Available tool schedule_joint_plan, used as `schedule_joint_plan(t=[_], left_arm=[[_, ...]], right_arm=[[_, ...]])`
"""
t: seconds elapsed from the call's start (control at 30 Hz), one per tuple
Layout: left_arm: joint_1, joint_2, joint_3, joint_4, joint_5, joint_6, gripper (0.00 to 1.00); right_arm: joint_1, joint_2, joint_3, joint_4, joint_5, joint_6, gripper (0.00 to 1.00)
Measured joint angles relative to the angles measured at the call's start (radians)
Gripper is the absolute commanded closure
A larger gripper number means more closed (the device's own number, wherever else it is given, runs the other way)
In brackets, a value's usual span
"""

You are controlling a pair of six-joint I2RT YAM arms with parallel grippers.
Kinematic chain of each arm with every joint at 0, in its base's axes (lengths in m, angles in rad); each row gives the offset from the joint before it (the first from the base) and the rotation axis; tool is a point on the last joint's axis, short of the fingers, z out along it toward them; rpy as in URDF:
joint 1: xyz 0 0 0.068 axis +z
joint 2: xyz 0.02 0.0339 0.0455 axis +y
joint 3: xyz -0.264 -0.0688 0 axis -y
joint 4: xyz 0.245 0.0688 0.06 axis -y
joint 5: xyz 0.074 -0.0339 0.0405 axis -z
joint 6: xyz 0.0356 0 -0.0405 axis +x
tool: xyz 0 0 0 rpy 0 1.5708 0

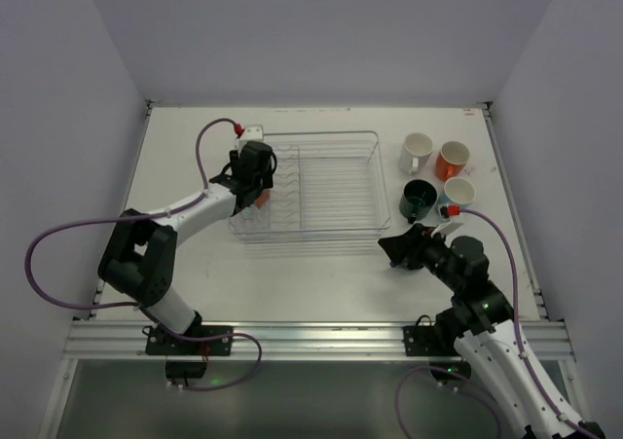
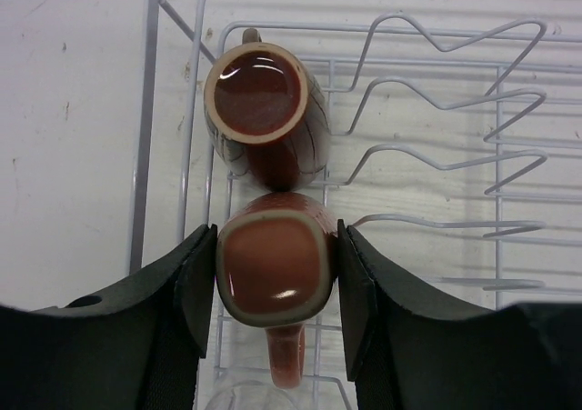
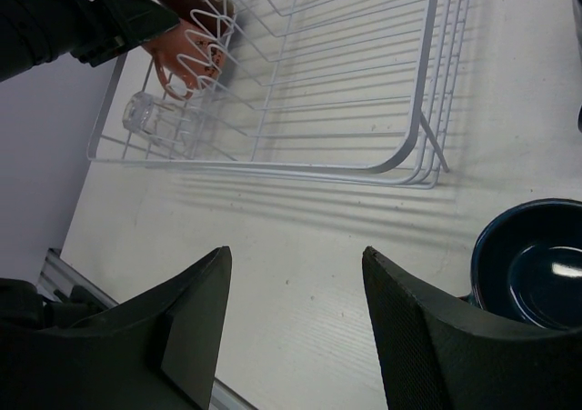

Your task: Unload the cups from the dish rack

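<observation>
Two brown cups point(image 2: 259, 92) sat in rack point(image 1: 331, 188), at its left end; L pincer point(image 2: 277, 251) clamped nearer cup point(image 2: 273, 283) by its sides, ready to lift. R pincer point(image 3: 296, 324) hung wide, empty, over worktop point(image 3: 300, 242) nr unloaded mugs point(image 1: 452, 157).

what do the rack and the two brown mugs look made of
Rack: thin bent metal wire, likely coated white or silvery, smooth. Far mug and near mug: probably glazed ceramic; glossy brown with bright highlights and a paler, matte ring that looks unglazed.
</observation>
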Motion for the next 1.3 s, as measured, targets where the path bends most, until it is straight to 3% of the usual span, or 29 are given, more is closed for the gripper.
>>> schedule_joint_plan(t=[0.07, 0.27, 0.5, 0.83, 1.1, 1.3], left_arm=[[0.0, 0.001, 0.0, 0.009, -0.002, 0.0, 0.64], [0.0, -0.006, -0.002, 0.008, 0.005, 0.0, 0.82], [0.0, -0.22, -0.062, -0.035, 0.054, -0.012, 0.86], [0.0, -0.51, -0.078, -0.042, 0.15, -0.048, 0.94], [0.0, -0.58, -0.116, -0.014, 0.399, -0.156, 0.94], [0.0, -0.616, -0.197, 0.127, 0.618, -0.264, 0.94]], right_arm=[[0.0, -0.005, 0.0, -0.001, -0.002, 0.0, 0.38], [0.0, -0.018, 0.026, -0.008, -0.006, 0.009, 0.37], [0.0, 0.024, 0.038, 0.113, -0.088, 0.1, 0.37], [0.052, 0.272, 0.075, 0.43, -0.213, 0.229, 0.34], [0.179, 0.599, 0.157, 0.766, -0.27, 0.301, 0.16], [0.216, 0.778, 0.232, 0.892, -0.301, 0.328, 0.18]])
